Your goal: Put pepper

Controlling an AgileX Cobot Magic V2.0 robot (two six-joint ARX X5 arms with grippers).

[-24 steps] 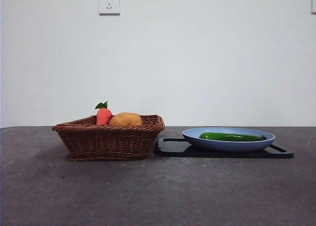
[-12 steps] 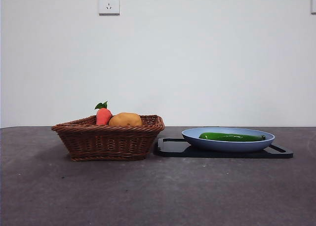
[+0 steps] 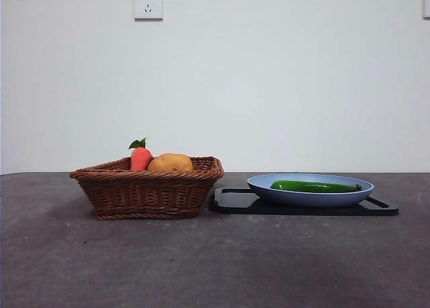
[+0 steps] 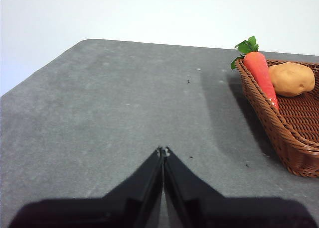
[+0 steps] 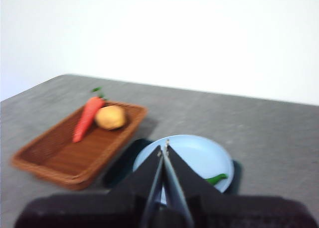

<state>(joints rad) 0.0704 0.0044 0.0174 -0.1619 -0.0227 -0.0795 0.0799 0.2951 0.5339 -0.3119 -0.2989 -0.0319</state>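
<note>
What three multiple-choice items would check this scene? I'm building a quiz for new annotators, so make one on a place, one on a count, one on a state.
1. Where does the pepper lie?
A. in the wicker basket
B. on the blue plate
C. on the bare table

2. How many vegetables are in the wicker basket?
A. one
B. two
C. three

3. How do the left gripper's jaws stand?
A. shut, holding nothing
B. wide open
C. shut on the pepper

Answers:
1. B, the front view shows it lying in the blue plate, which rests on the black tray.
2. B, only the carrot and potato sit there.
3. A, the left wrist view shows the tips meeting above bare table.
</note>
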